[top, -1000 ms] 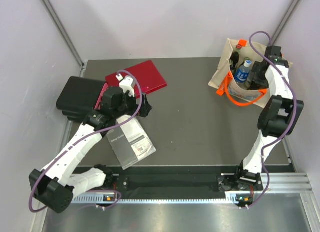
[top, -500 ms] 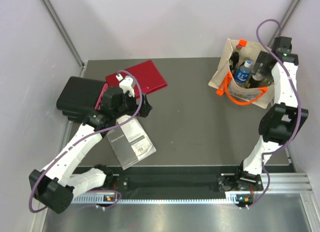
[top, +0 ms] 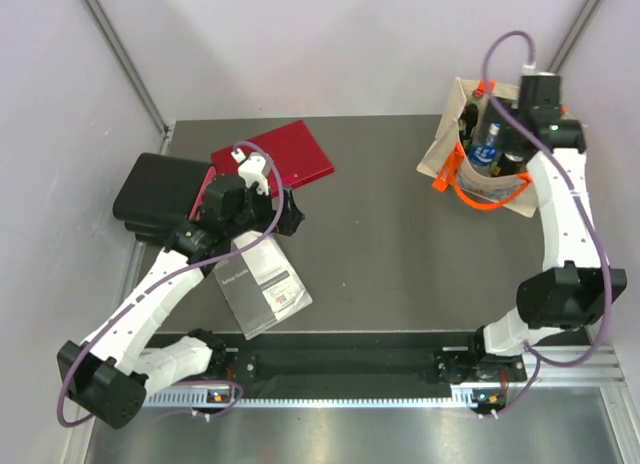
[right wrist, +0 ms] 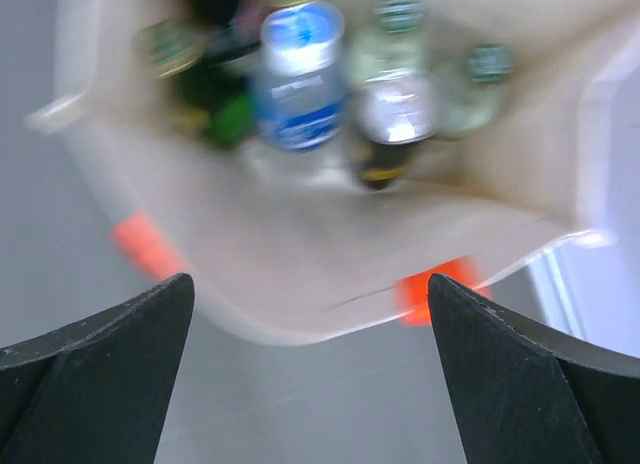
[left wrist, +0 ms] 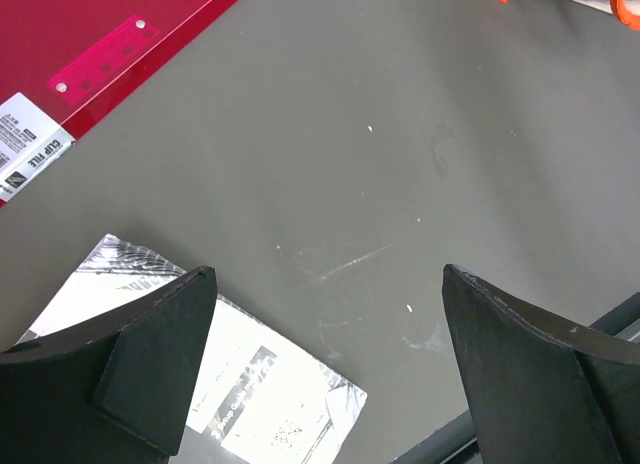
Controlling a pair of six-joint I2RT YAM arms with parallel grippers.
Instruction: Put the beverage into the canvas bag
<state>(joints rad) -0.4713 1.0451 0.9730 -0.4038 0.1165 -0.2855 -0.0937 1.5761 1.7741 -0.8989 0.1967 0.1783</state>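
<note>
The canvas bag (top: 441,150) stands at the upper right of the top view, on the far right corner of the tabletop (top: 390,244), its orange handle (top: 482,206) drooping over the near side. Several bottles stand inside it. The beverage (top: 488,144), a bottle with a blue and white label, is upright among them near the middle of the bag.

The right tool (top: 512,134) hangs above the bag's opening. In the right wrist view its two fingers sit at the lower corners of the frame, spread wide with nothing between them. The tool (right wrist: 310,279) looks down past the bag's beige wall (right wrist: 300,254) at the beverage (right wrist: 297,79), which sits upper centre beside a dark bottle (right wrist: 388,124). That view is blurred.

The left tool (top: 287,212) is at centre left of the top view, well above the tabletop. In its wrist view the tool (left wrist: 327,274) is wide open and empty, with a white booklet (left wrist: 250,409) below and a red clip file (left wrist: 90,44) at the upper left. A black case (top: 158,192) lies just beside the file's left end.
</note>
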